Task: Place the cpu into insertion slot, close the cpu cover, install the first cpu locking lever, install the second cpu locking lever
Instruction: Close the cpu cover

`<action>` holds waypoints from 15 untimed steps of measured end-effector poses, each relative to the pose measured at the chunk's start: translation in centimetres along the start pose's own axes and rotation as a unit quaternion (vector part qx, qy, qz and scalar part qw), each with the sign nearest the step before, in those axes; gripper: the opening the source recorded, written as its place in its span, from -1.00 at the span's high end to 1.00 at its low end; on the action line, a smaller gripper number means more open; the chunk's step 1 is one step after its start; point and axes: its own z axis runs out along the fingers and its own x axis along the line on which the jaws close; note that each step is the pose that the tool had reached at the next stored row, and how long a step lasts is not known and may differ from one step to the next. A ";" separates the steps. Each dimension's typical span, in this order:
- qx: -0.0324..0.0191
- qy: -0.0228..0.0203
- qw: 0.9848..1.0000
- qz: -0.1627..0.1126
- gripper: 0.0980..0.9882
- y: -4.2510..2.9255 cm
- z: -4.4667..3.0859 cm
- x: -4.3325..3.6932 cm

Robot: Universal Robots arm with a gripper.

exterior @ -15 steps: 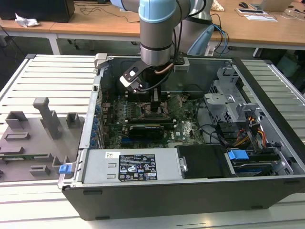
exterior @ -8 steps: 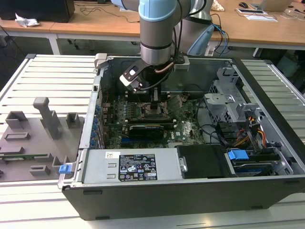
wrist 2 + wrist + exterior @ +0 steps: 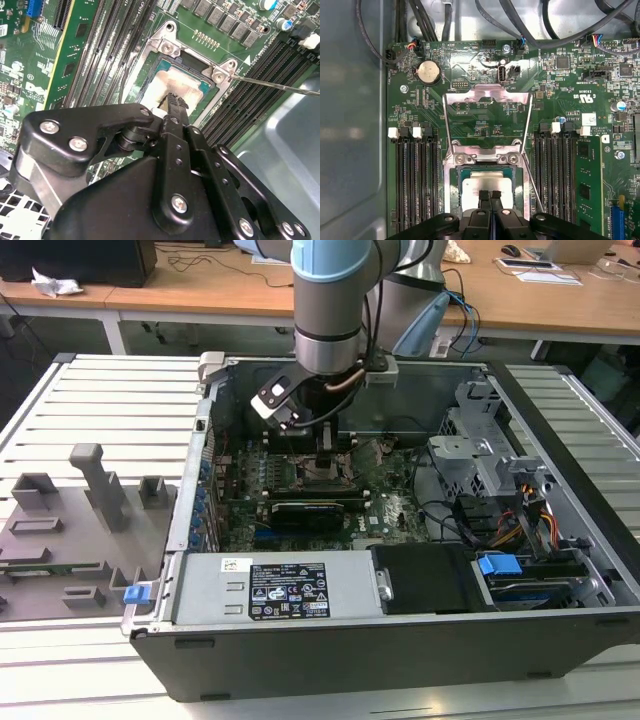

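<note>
Currently the jaws stand shut together, their 2 tips side by side at the pale top of the cpu [image 3: 487, 184], gripping nothing. The cpu lies flat inside the insertion slot [image 3: 466, 173] on the green motherboard [image 3: 570, 80]. The cpu cover [image 3: 487, 95] is swung open, clear of the slot. 1 thin locking lever [image 3: 534, 187] runs just beside the slot, sticking out free. In the exterior view the arm [image 3: 335, 300] reaches down into the open computer case [image 3: 400, 640] on the desk [image 3: 100, 400].

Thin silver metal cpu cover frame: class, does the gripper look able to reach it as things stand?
Probably yes: the cpu cover stands open, nothing over it, just beyond the gripper above the pale silver cpu.
</note>
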 end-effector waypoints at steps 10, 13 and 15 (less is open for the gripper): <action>0.000 0.000 1.000 0.000 0.98 0.02 -0.42 0.00; 0.000 0.000 1.000 0.000 0.98 0.03 -0.60 0.01; 0.000 0.000 1.000 0.000 0.98 0.03 -0.64 0.01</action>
